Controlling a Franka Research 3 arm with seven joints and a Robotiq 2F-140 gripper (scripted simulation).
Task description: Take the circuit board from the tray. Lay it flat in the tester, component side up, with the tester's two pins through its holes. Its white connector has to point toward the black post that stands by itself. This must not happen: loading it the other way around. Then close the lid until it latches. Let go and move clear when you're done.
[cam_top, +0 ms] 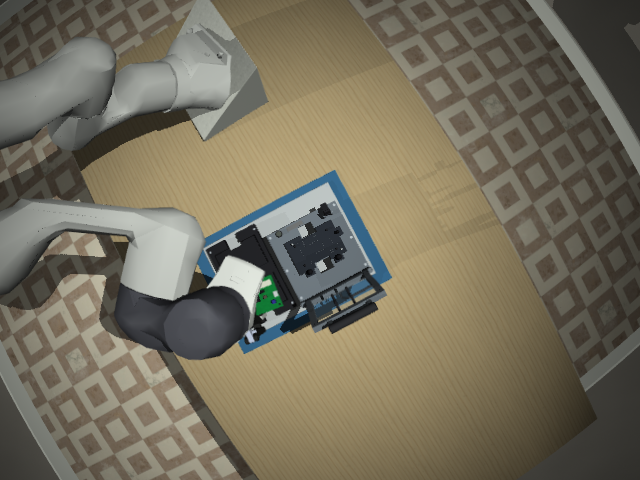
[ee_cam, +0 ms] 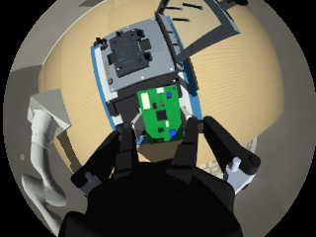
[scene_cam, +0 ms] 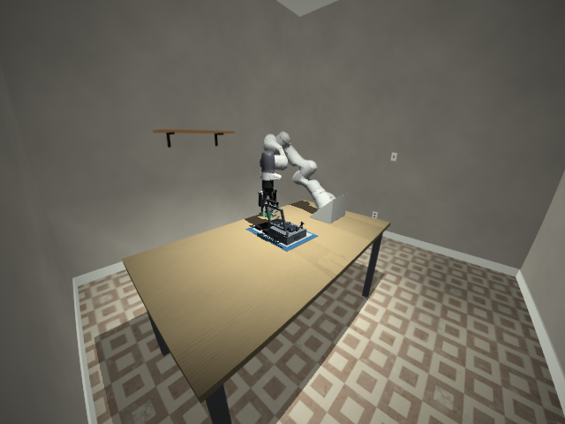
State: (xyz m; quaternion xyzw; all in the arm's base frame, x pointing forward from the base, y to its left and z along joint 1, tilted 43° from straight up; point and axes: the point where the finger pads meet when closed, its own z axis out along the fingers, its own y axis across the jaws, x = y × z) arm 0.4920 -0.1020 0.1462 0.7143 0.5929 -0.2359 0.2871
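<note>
The green circuit board [cam_top: 269,297] [scene_cam: 268,214] [ee_cam: 160,115] was held between the black, jointed fingers [scene_cam: 260,199], raised over the tray side of the blue mat [cam_top: 357,222] [scene_cam: 287,249] [ee_cam: 103,101]. It was a thin slab, component side up, with a cream-white connector [cam_top: 266,283] [ee_cam: 145,101] and small blue blocks. The tray [cam_top: 252,227] [ee_cam: 117,107] was matte black, stepped and recessed, just beside the tester [cam_top: 297,281] [scene_cam: 292,236] [ee_cam: 148,69] — a boxy grey case with a smooth top and a dark, studded plate in its middle. The lid [cam_top: 312,316] [scene_cam: 282,220] [ee_cam: 217,40], an open dark frame with a rounded bar, stood raised

The mat had a white inner panel and lay nearer the counter's far end than its near corner in the exterior view. The counter [cam_top: 413,335] [scene_cam: 251,283] [ee_cam: 247,74] was pale wood, finely striped, with straight edges and dark square legs. Near its far edge stood a grey wedge-shaped mount [cam_top: 248,98] [scene_cam: 340,209] [ee_cam: 61,106], carrying the smooth white arm [cam_top: 160,258] [scene_cam: 297,160] [ee_cam: 42,133] with its charcoal wrist section

Below, the floor [cam_top: 465,124] [scene_cam: 433,342] was tiled in cream and brown-pink squares. Mottled grey walls [scene_cam: 319,82] rose from pale baseboards [scene_cam: 442,251], and a thin brown shelf [scene_cam: 193,131] on black brackets hung beyond the counter's back edge
</note>
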